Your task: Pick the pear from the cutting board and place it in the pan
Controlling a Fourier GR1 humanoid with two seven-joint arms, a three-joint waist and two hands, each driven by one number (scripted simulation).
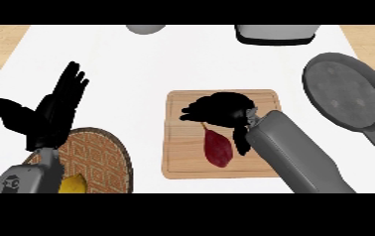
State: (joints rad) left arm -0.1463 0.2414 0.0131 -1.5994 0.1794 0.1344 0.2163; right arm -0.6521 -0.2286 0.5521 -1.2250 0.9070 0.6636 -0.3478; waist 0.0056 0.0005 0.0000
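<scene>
A: Since the pear (pixel 218 148) lies flat on the cutting board (pixel 183 131), lower middle of it, stem toward the top, the right hand (pixel 219 110) has to come at it from above. That hand sits over the board's upper half, just above the stem end.

B: Fingers?

A: Curled downward, thumb hanging toward the pear's right side. Nothing inside them that I can see. The pear shows whole, so it isn't grasped. Contact with the stem? Can't tell, black on dark.

B: Left hand (pixel 51 113)?

A: Resting at the left edge, fingers straight and up, holding nothing. It's over the woven mat (pixel 102 150), which has something yellow (pixel 73 184) at its lower edge. Not part of the job.

B: Pan (pixel 341 88)?

A: Far right, grey, well apart from the board, same side as the working arm, so I'd guess that's why the right arm took this.

B: Stage?

A: Pre-grasp, I'd say. The hand needs to drop lower toward the fruit's body and close round it.

B: Clutter?

A: A grey bowl (pixel 145 29) and a grey appliance (pixel 276 34) at the far edge, out of the way.
</scene>
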